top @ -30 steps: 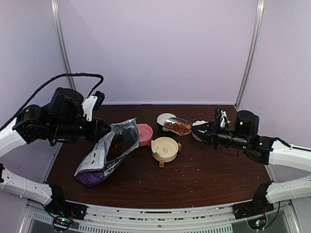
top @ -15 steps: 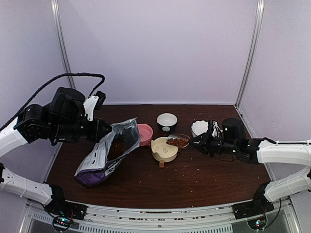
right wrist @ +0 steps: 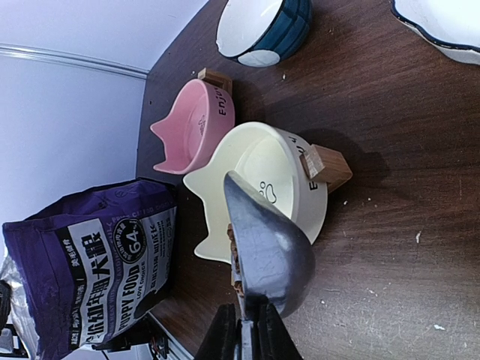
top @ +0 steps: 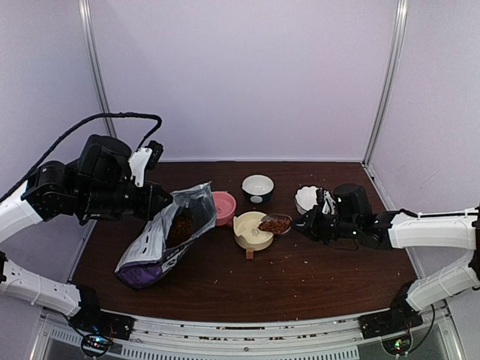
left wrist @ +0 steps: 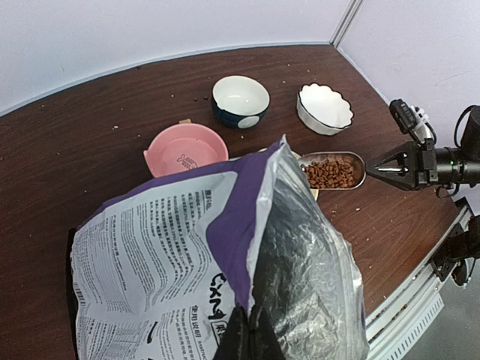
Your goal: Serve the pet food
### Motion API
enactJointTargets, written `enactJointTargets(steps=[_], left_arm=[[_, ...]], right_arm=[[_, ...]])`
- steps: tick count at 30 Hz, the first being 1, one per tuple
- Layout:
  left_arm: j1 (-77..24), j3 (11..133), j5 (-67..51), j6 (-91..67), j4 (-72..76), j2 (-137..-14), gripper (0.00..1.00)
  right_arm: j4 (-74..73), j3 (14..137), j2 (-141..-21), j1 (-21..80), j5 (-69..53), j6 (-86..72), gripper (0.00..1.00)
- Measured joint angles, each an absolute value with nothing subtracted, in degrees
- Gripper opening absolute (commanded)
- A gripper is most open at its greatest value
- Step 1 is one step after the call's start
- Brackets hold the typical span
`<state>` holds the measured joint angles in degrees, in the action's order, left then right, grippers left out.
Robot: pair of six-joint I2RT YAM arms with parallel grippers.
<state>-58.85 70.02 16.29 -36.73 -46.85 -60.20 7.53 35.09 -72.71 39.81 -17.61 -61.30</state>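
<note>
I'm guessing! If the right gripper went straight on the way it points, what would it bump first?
Likely the cream cat-shaped bowl: the right gripper points left, its silver metal scoop of reddish-brown kibble over the rim. Height unclear; it might pass above.

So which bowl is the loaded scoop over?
The cream bowl: the scoop of pet food sits above its rim. The pink bowl, blue bowl and white bowl stand apart.

Four bowls on the tabletop (top: 322, 266): pink bowl (top: 223, 206), cream bowl (top: 251, 232), dark blue bowl (top: 257, 187), white scalloped bowl (top: 306, 199). One purple bag (top: 150, 251). One metal scoop (right wrist: 270, 255). One heap of kibble (left wrist: 330, 172). Two robot arms: left arm (top: 75, 187), right arm (top: 427, 229).
</note>
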Motion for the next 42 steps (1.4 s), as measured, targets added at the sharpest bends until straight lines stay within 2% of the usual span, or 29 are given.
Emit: enactJointTargets(steps=[30, 42], left_arm=[[-58.81, 70.02, 16.25, -36.75, -46.87, -60.1, 0.0], [-58.54, 69.97, 16.29, -36.75, -47.03, -59.55, 0.0]], right_arm=[[-5.87, 46.52, -75.02, 40.01, -14.68, -52.9, 0.0], [-16.73, 56.49, -78.94, 43.9, -7.81, -45.36, 0.0]])
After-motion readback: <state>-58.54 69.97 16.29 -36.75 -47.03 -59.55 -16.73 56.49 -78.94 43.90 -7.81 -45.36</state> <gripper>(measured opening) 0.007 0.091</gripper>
